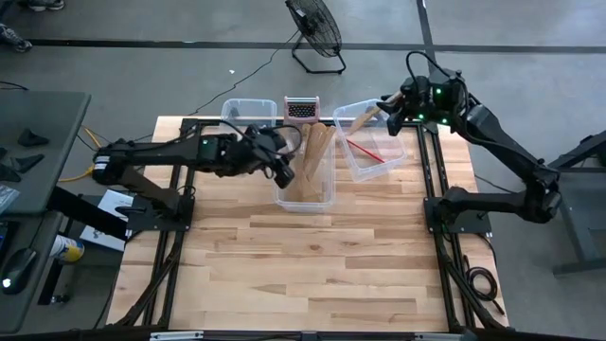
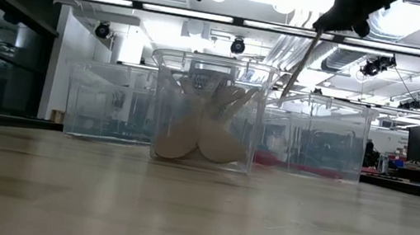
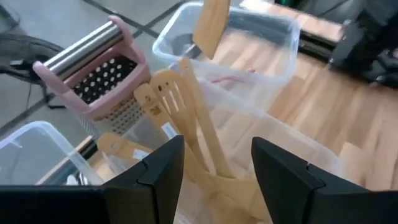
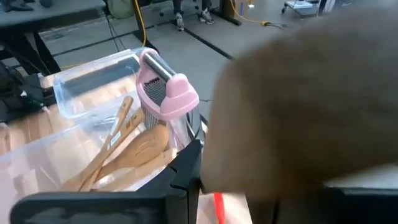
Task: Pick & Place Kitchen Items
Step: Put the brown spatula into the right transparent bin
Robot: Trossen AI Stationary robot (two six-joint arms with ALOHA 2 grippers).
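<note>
Surface (image 1: pixel 312 265): pale wood planks, matt, visible grain. Middle bin (image 1: pixel 305 194): clear, glossy plastic holding pale, matt wooden utensils (image 3: pixel 186 118). Grater (image 3: pixel 102 78): perforated brushed metal with a smooth pink plastic top. Right gripper (image 1: pixel 386 106): dark matt, clamped on a smooth wooden spatula (image 3: pixel 211 28).

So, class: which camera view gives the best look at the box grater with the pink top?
The left wrist view: the grater shows close up, with its pink frame, metal handle and punched holes, behind the wooden utensils. The right wrist view shows its pink top. The high view shows it small from above. In the low view I cannot make it out.
</note>
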